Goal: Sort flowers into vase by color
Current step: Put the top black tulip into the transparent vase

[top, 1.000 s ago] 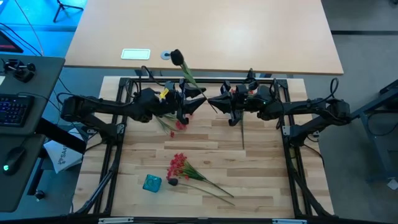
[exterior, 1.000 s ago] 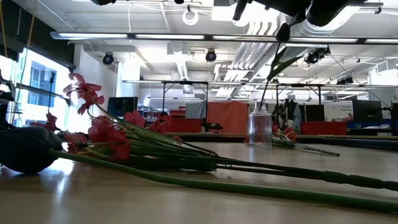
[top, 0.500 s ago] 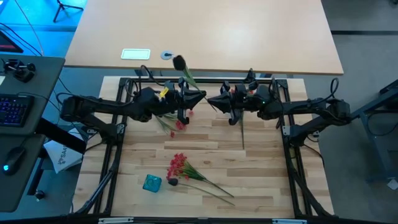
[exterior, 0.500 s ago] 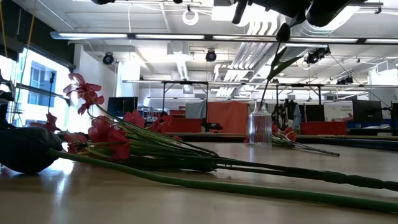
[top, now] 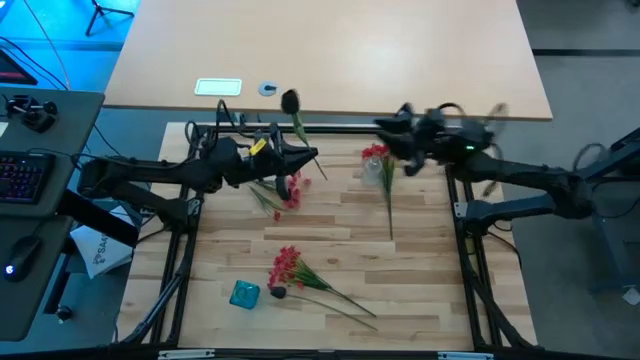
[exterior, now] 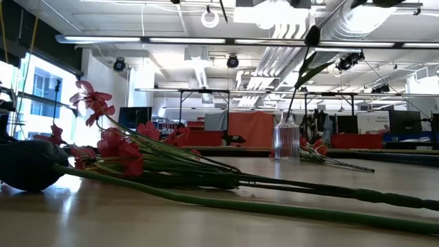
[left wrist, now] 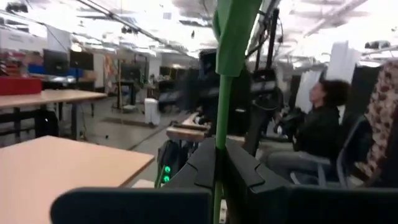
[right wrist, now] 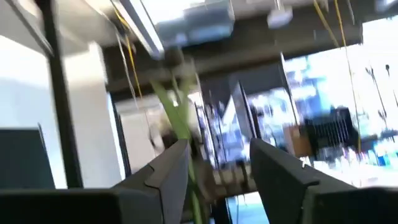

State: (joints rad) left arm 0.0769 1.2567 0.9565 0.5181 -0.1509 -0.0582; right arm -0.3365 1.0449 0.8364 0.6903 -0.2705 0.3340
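My left gripper (top: 312, 155) is shut on a flower with a dark bud (top: 290, 100), raised over the table's far middle. My right gripper (top: 385, 128) stands open to the right of it, holding nothing; its wrist view shows the gap between its fingers (right wrist: 217, 162). The clear ribbed vase (top: 373, 172) stands below and between the two grippers. In the low view a green stem with a leaf (exterior: 307, 74) rises from the vase (exterior: 287, 143). A red sprig (top: 374, 153) lies by the vase, its stem (top: 389, 210) pointing toward the near edge. My left gripper pinches the flower's thin green stem (left wrist: 220, 124) between its two fingers, below the leaf (left wrist: 236, 25). The fingers come about level from the table's left and lie across the stem. The flower stands nearly upright, bud up, lifted clear of the table.
A bunch of red flowers with one dark bud (top: 290, 270) and a small blue-green object (top: 244, 293) lie near the front. Another red sprig (top: 285, 193) lies under the left arm. Black frame rails (top: 470, 260) line the table's sides. A person (left wrist: 320, 124) sits beyond the table.
My right gripper has let go of the dark-bud flower and has swung up and away toward the table's right and far edge. The flower stays upright in my left gripper, which has drawn back a little toward the left.
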